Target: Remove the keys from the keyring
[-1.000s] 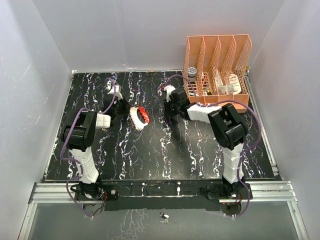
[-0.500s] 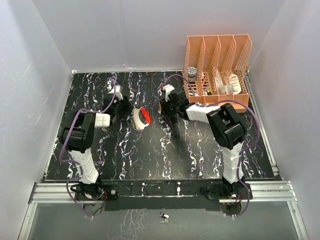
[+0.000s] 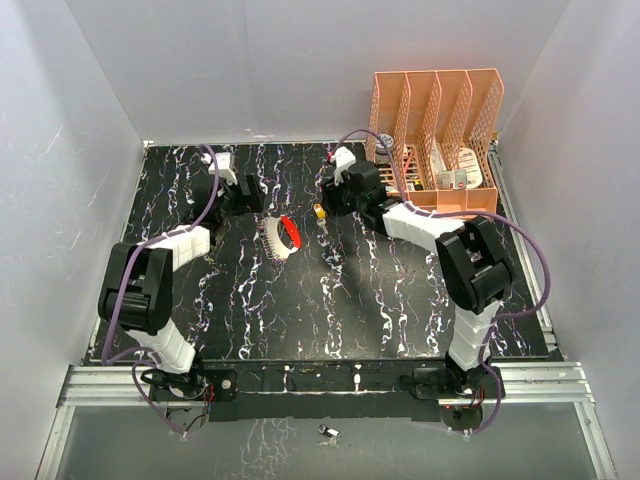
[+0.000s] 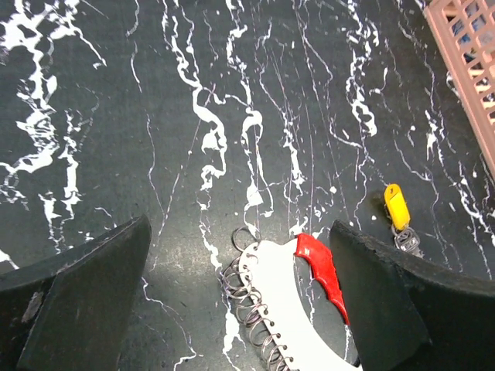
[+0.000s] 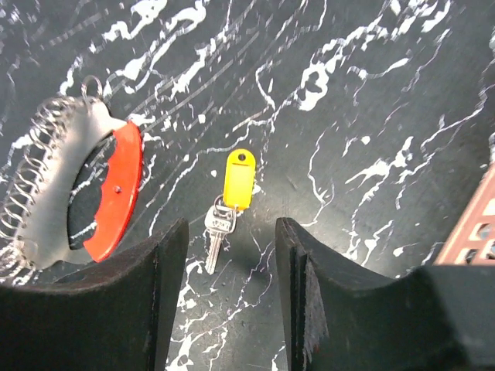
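Left gripper (image 4: 240, 226) spread wide above keyring (image 4: 272, 272); right gripper (image 5: 232, 224) parted, empty, over yellow key (image 5: 238, 179).

Table (image 3: 350, 310) black, white-veined marble; keyring (image 4: 271, 286) white, red-edged; key (image 5: 239, 182) yellow-headed (silver elsewhere); rack (image 3: 440, 200) salmon.

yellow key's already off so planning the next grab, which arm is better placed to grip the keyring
Left. In its wrist view the keyring lies right between the fingers of the open left gripper. The open right gripper sits over the loose yellow key, with the keyring off to its side.
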Controlling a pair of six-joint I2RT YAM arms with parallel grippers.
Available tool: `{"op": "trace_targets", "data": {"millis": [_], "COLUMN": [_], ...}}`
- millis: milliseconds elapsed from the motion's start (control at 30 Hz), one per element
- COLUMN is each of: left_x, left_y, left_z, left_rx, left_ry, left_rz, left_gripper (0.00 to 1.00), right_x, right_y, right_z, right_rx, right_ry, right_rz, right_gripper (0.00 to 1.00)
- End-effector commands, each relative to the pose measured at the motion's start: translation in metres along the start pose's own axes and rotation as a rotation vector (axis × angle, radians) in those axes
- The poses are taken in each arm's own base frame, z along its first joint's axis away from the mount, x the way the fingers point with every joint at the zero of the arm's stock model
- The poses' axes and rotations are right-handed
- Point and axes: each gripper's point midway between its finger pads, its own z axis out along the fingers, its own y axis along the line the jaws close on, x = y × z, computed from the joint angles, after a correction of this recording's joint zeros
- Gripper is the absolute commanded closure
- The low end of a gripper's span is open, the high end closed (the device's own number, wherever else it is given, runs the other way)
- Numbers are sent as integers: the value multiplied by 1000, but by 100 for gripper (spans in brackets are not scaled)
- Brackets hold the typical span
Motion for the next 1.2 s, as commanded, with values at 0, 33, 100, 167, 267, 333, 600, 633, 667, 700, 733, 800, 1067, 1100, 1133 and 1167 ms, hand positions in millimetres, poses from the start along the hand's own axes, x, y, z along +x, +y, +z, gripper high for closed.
{"op": "trace_targets", "data": {"millis": [0, 33, 100, 167, 267, 333, 600, 633, 667, 700, 733, 800, 1067, 1100, 1133, 1167], "left_x": [-27, -32, -34, -33, -37, -44, -76, -79, -80, -82, -84, -87, -92, -92, -92, -92], "left_y": [7, 9, 11, 13, 16, 14, 9, 7, 6, 4, 3, -2, -8, -7, -7, -7], "left_z": [-22, -28, -35, -42, -58, -70, -115, -119, -122, -125, -127, -131, -143, -144, -145, -145], "left_rx": [-64, -85, -118, -144, -182, -185, -199, -198, -192, -187, -185, -164, -143, -146, -149, -149], "left_ry": [-52, -52, -13, 36, 45, 7, -119, -128, -126, -130, -135, -141, -159, -158, -158, -155], "left_rz": [11, 2, -3, -3, -18, -37, -57, -56, -58, -62, -66, -76, -83, -82, -80, -79], "left_gripper": [1, 1, 1, 1, 1, 1, 1, 1, 1, 1, 1, 1, 1, 1, 1, 1], "right_x": [-67, -72, -85, -99, -113, -123, -146, -149, -149, -151, -151, -154, -132, -129, -128, -127], "right_y": [-6, -6, -6, -4, -4, -5, -27, -31, -33, -34, -36, -37, -56, -58, -58, -58], "right_z": [-30, -35, -49, -64, -84, -100, -168, -178, -186, -196, -204, -220, -216, -214, -214, -214], "right_rx": [53, 57, 63, 65, 85, 100, 275, 299, 317, 332, 343, 361, 475, 483, 488, 482], "right_ry": [-178, -190, -215, -248, -284, -321, -448, -468, -483, -505, -525, -562, -469, -458, -455, -456], "right_rz": [-27, -27, -23, -15, 8, 24, 108, 119, 129, 136, 138, 142, 144, 143, 144, 141], "right_gripper": [52, 51, 50, 48, 47, 45, 2, 2, 2, 2, 2, 2, 2, 2, 2, 2]}}
